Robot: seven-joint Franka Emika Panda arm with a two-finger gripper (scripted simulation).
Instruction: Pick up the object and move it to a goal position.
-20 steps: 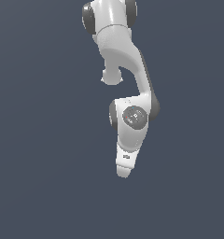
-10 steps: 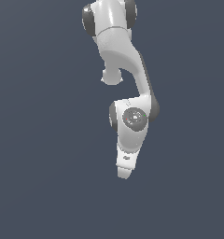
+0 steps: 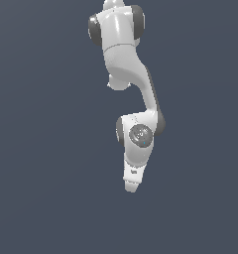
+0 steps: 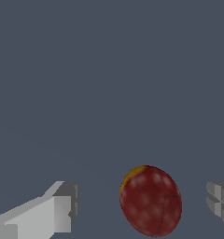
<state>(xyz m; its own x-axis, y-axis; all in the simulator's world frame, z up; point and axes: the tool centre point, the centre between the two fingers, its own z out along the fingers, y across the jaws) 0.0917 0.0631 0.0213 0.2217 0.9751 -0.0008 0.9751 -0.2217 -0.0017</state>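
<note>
The wrist view shows the object (image 4: 151, 201), a dark red roundish blob with a small yellow-orange patch, lying on the flat grey ground. It sits between the two grey fingers (image 4: 62, 205) of my gripper (image 4: 142, 203), closer to one finger than the other. A gap shows on each side of the object, so the gripper is open and touches nothing. In the exterior view the white arm hangs down from above, its hand (image 3: 133, 176) pointing at the ground. The object is hidden there behind the hand.
Only plain dark grey ground surrounds the arm in both views. No other objects, containers or edges show.
The arm has shifted clearly downward in the exterior view, its upper links more than the hand tip.
</note>
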